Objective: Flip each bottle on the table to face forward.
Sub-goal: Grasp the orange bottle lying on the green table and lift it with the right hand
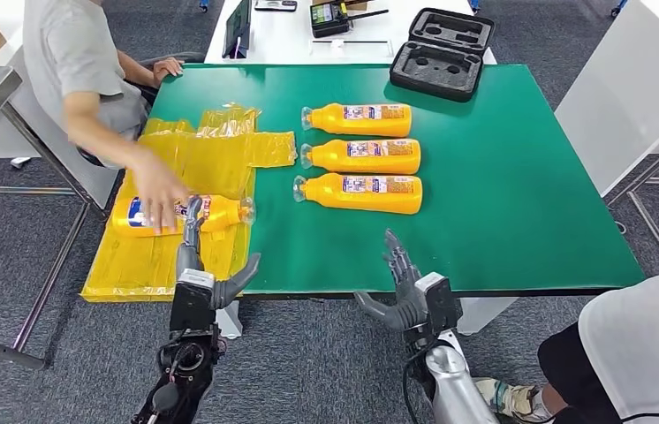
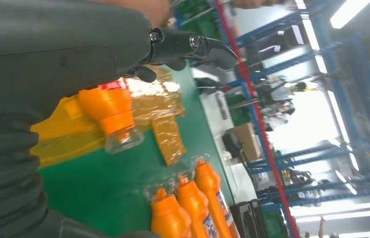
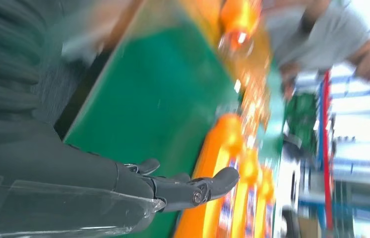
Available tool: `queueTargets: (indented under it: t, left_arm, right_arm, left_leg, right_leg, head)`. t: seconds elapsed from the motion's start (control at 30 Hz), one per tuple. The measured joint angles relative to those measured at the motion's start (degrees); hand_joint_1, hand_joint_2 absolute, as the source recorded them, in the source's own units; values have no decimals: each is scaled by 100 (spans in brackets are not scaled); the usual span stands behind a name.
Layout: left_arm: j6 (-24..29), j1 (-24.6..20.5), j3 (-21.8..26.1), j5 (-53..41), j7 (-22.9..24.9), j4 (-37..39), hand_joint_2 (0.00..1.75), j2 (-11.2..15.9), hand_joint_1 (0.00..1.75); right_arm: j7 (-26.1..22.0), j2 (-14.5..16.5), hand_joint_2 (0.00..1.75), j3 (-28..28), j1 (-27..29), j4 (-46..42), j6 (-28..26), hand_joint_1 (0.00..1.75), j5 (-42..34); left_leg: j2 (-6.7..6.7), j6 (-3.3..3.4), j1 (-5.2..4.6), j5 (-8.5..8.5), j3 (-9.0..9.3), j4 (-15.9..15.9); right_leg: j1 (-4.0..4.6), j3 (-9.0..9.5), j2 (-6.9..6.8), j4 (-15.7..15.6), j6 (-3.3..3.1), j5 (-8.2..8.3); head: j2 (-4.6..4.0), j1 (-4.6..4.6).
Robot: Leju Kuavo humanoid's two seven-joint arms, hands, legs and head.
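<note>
Green matte tabletop (image 1: pixel 503 177) over grey carpet (image 1: pixel 308 362); crinkled yellow plastic sheet (image 1: pixel 193 168) at nine o'clock; left hand (image 1: pixel 207 265) and right hand (image 1: pixel 401 287) spread, holding nothing

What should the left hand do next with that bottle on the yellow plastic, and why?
Probably hold off briefly: a person's hand lies on the bottle, and the left hand reaches toward it, fingers apart, holding nothing. Once the person lets go, close on the bottle.
</note>
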Motion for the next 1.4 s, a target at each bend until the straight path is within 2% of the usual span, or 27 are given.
queueTargets:
  t: [0.03, 0.17, 0.27, 0.37, 0.8, 1.07, 1.4]
  left_arm:
    - [-30, 0, -3, 119, -2, 29, 175, -10, 0]
    - [-164, 3, -30, 527, -8, 91, 175, -45, 0]
    - [-256, 8, -93, 776, -9, 135, 175, -67, 0]
    - [-311, 19, -167, 898, -9, 181, 175, -73, 0]
    - [-316, 29, -355, 954, -9, 306, 175, -73, 0]
    - [-148, -111, -622, 1145, -9, 444, 175, -77, 0]
    - [-145, -127, -705, 1166, -11, 469, 175, -77, 0]
  right_arm:
    - [0, 3, 0, 9, 31, -74, -423, 0, 244]
    - [0, -71, 175, 137, 127, -408, -2321, 0, 1642]
    - [0, -197, 175, 142, 165, -572, -3035, 0, 2617]
    - [5, -321, 175, 52, 190, -691, -3198, 0, 3091]
    - [58, -581, 175, -149, 191, -815, -3261, 0, 3488]
    - [220, -898, 175, -229, -359, -559, -2995, 0, 3949]
    - [191, -1017, 175, -232, -493, -371, -2939, 0, 3931]
  left_leg:
    - [0, 0, 0, 0, 0, 0]
    - [1, 0, -1, 0, 1, 0]
    - [-1, 0, -2, 0, 0, 0]
    - [-1, 0, -2, -1, 0, 0]
    - [0, 0, -1, 0, 0, 0]
    - [-2, 6, -4, 4, 0, 2]
    - [-1, 6, -2, 3, 0, 2]
  right_leg:
    - [0, 0, 0, 0, 0, 0]
    - [-1, 0, 1, 0, 0, 0]
    - [-2, 0, 0, -1, 0, 0]
    - [-2, 0, 0, -1, 0, 0]
    - [-1, 0, 0, 0, 0, 0]
    - [-6, 2, -1, -1, 8, 6]
    - [-2, 2, -1, 0, 8, 5]
  head:
    - [0, 0]
    - [0, 1]
    - [0, 1]
    - [0, 0]
    - [0, -1]
    - [0, 1]
    - [0, -1]
